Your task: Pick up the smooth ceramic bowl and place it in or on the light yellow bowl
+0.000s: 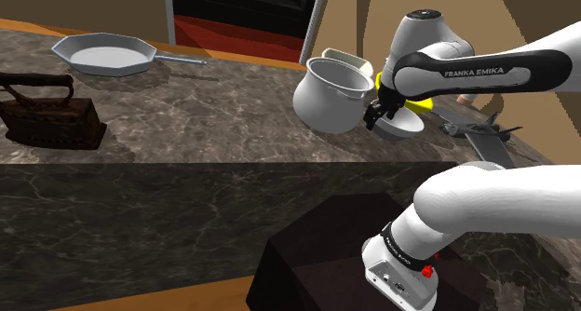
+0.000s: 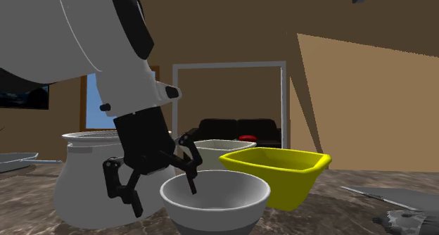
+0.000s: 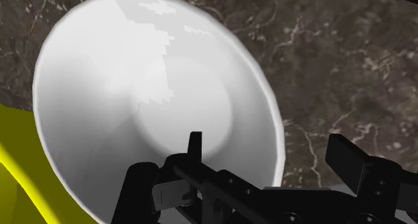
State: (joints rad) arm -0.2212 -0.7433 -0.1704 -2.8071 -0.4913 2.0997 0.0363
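A smooth white bowl (image 1: 402, 125) (image 2: 218, 198) (image 3: 147, 102) sits upright on the dark marble counter (image 1: 214, 114). A yellow bowl (image 1: 424, 103) (image 2: 281, 172) (image 3: 13, 169) stands right behind it, close against its side. My black gripper (image 1: 380, 114) (image 2: 158, 188) (image 3: 271, 155) is open and lowered over the white bowl's rim. One finger (image 2: 190, 177) hangs inside the bowl; the other finger (image 2: 123, 191) is outside, between the bowl and a white pot. The rim lies between the fingers and is not clasped.
A large white pot (image 1: 328, 95) (image 2: 84, 177) stands close beside the gripper. Behind it is another pale bowl (image 1: 346, 60) (image 2: 218, 148). A grey pan (image 1: 102, 53) and an old iron (image 1: 47, 109) lie toward the shoulder view's left. A grey model airplane lies right of the bowls.
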